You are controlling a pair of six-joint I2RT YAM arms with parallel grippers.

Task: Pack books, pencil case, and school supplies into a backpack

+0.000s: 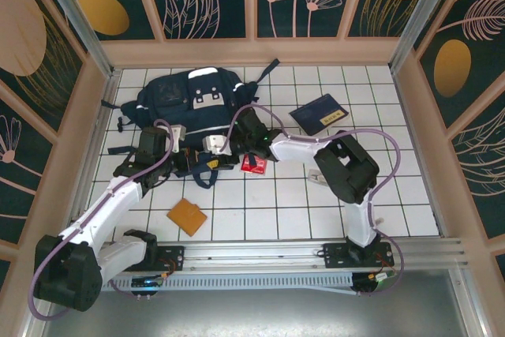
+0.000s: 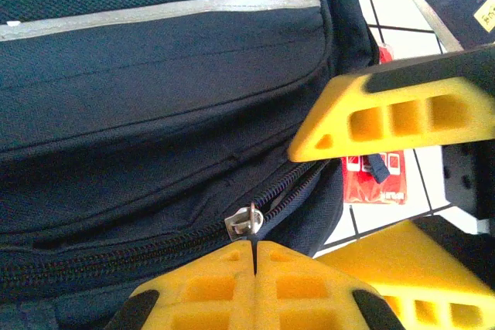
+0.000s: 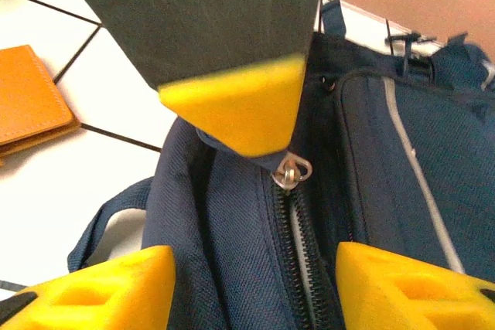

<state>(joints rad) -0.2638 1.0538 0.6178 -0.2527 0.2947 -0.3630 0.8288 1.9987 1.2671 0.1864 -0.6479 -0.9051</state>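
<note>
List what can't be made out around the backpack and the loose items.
Backpack interior: covered by its own fabric in all three views.
Zipper pull tab end: left wrist view, pinched inside the left tool.
Red packet print: left wrist view, too small, partly behind a yellow finger.
Book title: top view, too small; left wrist view, cut by the edge.

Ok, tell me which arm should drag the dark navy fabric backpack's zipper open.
Left. The left gripper is shut on the metal zipper pull; the right gripper is open, straddling the backpack.

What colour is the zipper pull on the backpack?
Silver metal; the zipper pull shows best in the right wrist view.
</note>
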